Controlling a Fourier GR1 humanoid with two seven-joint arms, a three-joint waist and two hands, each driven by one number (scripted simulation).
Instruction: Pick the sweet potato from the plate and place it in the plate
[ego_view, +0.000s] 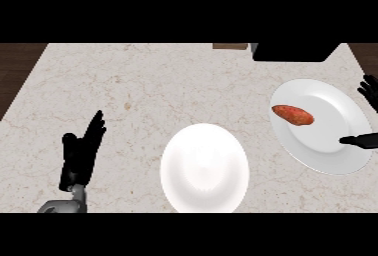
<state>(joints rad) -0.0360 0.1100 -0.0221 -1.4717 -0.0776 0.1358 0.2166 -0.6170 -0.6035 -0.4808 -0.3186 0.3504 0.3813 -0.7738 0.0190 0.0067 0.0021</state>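
Right hand (359, 141) spread at right plate (325, 152) edge | sweet potato (293, 115) on it

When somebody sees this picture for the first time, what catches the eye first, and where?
The orange-brown oblong sweet potato stands out, lying on the round white plate at the right. A second round white plate lies at the lower middle of the pale marbled counter. The black left hand rests open at the lower left, and the black right hand shows at the right edge, by the first plate's rim.
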